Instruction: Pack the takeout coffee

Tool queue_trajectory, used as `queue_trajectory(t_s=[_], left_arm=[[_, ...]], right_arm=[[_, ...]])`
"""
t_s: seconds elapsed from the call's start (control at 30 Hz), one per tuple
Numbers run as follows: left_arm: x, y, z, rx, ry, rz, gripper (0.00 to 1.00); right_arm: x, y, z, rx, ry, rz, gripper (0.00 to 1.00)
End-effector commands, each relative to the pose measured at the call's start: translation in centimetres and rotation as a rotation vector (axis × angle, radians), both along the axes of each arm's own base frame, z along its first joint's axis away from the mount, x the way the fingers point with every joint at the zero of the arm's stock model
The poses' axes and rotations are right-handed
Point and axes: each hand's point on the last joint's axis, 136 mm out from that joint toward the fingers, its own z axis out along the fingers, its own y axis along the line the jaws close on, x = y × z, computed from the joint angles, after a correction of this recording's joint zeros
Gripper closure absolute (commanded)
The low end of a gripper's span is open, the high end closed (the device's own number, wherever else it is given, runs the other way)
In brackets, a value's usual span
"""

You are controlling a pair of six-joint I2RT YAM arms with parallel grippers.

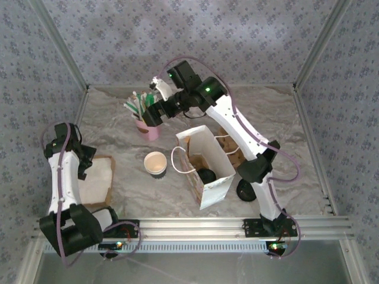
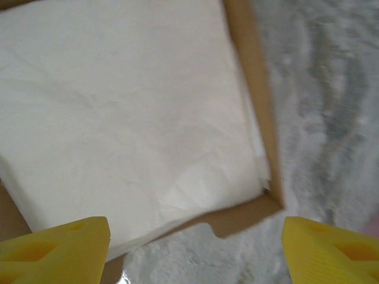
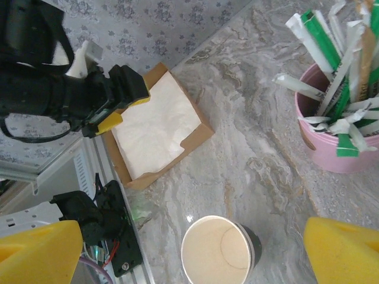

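The takeout coffee cup (image 1: 156,163) stands upright and uncovered on the marble table, cream inside with a dark outer wall; the right wrist view has the cup (image 3: 216,253) low between my fingers. A round black lid (image 1: 245,189) lies right of the white bag, partly behind the right arm. My right gripper (image 1: 153,112) hovers open over the table beside the pink cup, well above the coffee cup, holding nothing. My left gripper (image 2: 198,248) is open above the far end of the napkin box (image 2: 249,216), nothing between its yellow fingers (image 2: 65,245).
A pink cup (image 1: 148,127) of wrapped straws and sticks stands behind the coffee cup. An open white paper bag (image 1: 207,168) with handles stands mid-table, something dark inside it. A brown carrier (image 1: 230,151) lies behind it. The brown box of white napkins (image 1: 95,180) sits at the left.
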Motion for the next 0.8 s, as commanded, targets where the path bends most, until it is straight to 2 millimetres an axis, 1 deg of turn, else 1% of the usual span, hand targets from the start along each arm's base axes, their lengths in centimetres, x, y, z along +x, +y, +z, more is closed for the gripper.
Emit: queue_trajectory(t_s=[0.0, 0.03, 0.07, 0.3, 0.4, 0.5, 0.77], left_arm=[[-0.7, 1.0, -1.8, -0.02, 0.019, 0.09, 0.27], [-0.7, 1.2, -2.3, -0.03, 0.021, 0.101, 0.31], [-0.7, 1.4, -2.9, -0.04, 0.027, 0.111, 0.32], [-0.1, 2.2, -6.1, -0.087, 0.099, 0.126, 0.39], [0.2, 2.5, -7.3, -0.095, 0.124, 0.129, 0.41], [0.4, 2.9, -8.1, -0.085, 0.139, 0.133, 0.41], [0.0, 3.3, -10.0, -0.083, 0.214, 0.152, 0.44]], right_arm=[[-1.0, 0.6, -0.7, -0.027, 0.001, 0.03, 0.02], [-1.2, 0.8, -0.8, -0.03, 0.002, 0.031, 0.02], [-1.2, 0.8, -1.0, -0.039, 0.003, 0.031, 0.02], [-1.7, 1.5, -2.6, -0.088, 0.005, 0.026, 0.03], [-1.9, 1.8, -3.0, -0.096, 0.005, 0.027, 0.03], [-1.9, 2.0, -3.0, -0.098, 0.003, 0.025, 0.03], [-1.7, 2.1, -3.3, -0.103, 0.004, 0.018, 0.04]])
